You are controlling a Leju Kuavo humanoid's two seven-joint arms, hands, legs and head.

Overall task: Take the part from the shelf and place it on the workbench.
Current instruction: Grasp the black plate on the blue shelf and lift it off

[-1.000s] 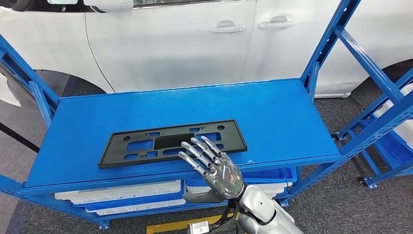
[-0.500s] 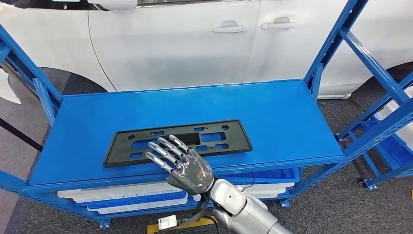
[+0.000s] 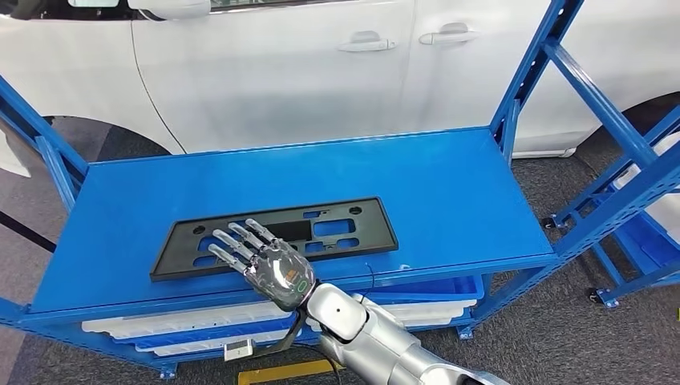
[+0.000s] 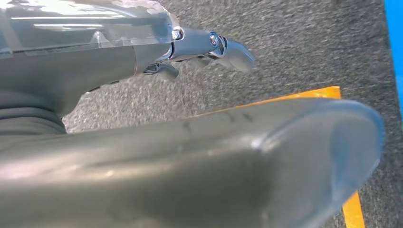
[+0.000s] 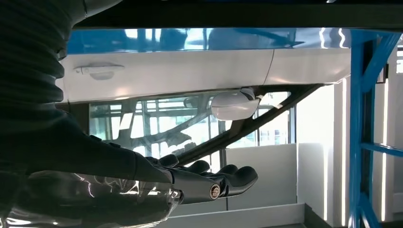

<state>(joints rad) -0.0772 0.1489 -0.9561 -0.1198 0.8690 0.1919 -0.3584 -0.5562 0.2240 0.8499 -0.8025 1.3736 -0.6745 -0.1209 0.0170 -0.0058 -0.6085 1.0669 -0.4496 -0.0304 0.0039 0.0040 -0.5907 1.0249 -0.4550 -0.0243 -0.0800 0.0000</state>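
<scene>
The part, a flat black plate [image 3: 341, 228] with several cut-outs, lies on the blue shelf top [image 3: 449, 184] near its front edge. My right hand [image 3: 261, 261] hovers over the plate's near left portion, fingers spread and straight, holding nothing. In the right wrist view the right hand's fingers [image 5: 214, 183] reach out flat with nothing between them. My left hand [image 4: 209, 45] hangs over the grey floor, its fingers extended and bare.
A white car [image 3: 281, 64] stands right behind the shelf. Blue uprights [image 3: 521, 72] and braces frame the shelf at both ends. White trays [image 3: 184, 329] sit on the level below. A yellow floor line [image 3: 281, 373] runs by my feet.
My right hand has slid to the left along the plate's near edge, still spread wide. The view has shifted slightly; the plate has not moved on the shelf.
</scene>
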